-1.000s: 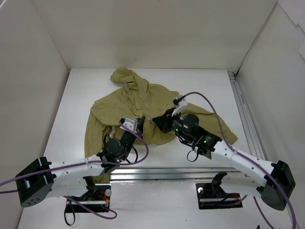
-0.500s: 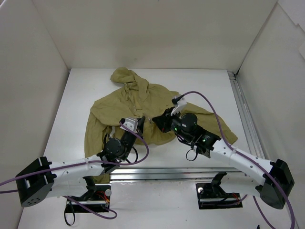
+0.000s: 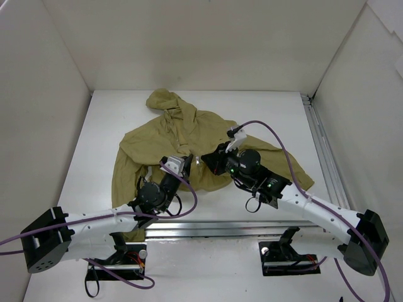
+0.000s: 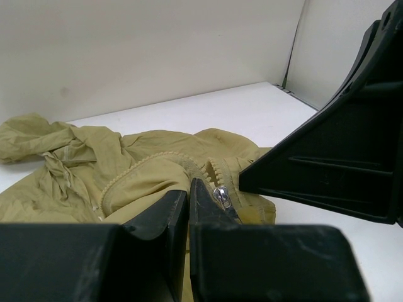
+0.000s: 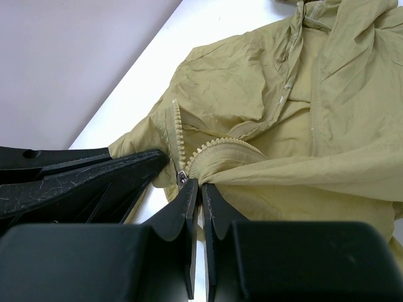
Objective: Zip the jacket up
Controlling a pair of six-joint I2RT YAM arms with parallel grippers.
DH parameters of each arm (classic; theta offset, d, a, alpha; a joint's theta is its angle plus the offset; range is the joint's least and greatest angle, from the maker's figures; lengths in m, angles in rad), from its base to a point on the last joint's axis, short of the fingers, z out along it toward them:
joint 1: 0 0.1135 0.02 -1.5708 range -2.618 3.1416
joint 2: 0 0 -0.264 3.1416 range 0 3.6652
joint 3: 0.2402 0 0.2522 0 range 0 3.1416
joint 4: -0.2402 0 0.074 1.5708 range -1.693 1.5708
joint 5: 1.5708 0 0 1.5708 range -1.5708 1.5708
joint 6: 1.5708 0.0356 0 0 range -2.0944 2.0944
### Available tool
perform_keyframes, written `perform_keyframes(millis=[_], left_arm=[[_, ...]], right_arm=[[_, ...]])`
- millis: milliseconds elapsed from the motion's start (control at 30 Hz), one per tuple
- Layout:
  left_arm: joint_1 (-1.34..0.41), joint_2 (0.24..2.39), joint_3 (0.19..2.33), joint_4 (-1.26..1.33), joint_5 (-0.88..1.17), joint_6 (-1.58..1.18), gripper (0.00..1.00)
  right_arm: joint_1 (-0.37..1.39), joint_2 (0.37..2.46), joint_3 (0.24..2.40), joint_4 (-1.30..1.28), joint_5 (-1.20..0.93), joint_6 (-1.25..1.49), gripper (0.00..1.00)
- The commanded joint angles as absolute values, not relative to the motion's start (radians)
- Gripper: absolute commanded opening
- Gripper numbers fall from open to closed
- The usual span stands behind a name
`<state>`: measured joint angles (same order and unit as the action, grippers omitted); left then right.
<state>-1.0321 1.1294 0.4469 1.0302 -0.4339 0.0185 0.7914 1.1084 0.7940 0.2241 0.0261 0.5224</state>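
Observation:
The olive-khaki jacket (image 3: 189, 135) lies flat on the white table, hood toward the back wall and front zipper open along most of its length. My left gripper (image 3: 184, 165) is shut on the jacket's lower front edge (image 4: 145, 189), just left of the silver zipper slider (image 4: 221, 196). My right gripper (image 3: 210, 162) is shut on the other zipper edge (image 5: 227, 151), right beside the slider (image 5: 182, 178). The two grippers nearly touch, tip to tip. Each shows as a black shape in the other's wrist view: the right gripper (image 4: 327, 163) and the left gripper (image 5: 82, 179).
White walls (image 3: 201, 44) close in the table on three sides. A metal rail (image 3: 321, 157) runs along the right side and another crosses in front of the arm bases. A jacket sleeve (image 3: 123, 182) lies along the left arm.
Almost nothing has moved. Both grippers stay shut on the jacket at the bottom of the zipper, and the silver slider shows a little more clearly between them.

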Motion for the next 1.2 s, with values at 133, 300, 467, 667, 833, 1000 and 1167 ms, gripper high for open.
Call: perform_keyframes(millis=[133,300,467,667,833,1000,1167], left_arm=[[-1.035,1.097,0.474,1.083,-0.385,0.02,0.0],[-1.035,1.078,0.469,1.065,-0.357,0.02,0.0],[-1.035,1.062,0.463,1.032,-0.327,0.02,0.0],[-1.035,1.045,0.463,1.0,-0.304,0.02,0.0],[-1.026,1.031,0.449,0.993,-0.281,-0.028,0.0],[-1.017,1.009,0.445,0.979,-0.264,-0.052,0.0],[-1.008,0.994,0.439,0.96,-0.253,-0.067,0.0]], right_arm=[[0.796,1.095,0.834,0.308,0.035,0.531,0.0],[0.796,1.094,0.822,0.339,0.008,0.523,0.0],[0.776,1.097,0.812,0.367,-0.083,0.514,0.0],[0.767,1.088,0.808,0.38,-0.117,0.496,0.0],[0.749,1.072,0.782,0.405,-0.133,0.486,0.0],[0.727,1.066,0.753,0.454,-0.164,0.486,0.0],[0.701,1.051,0.73,0.486,-0.19,0.489,0.0]])
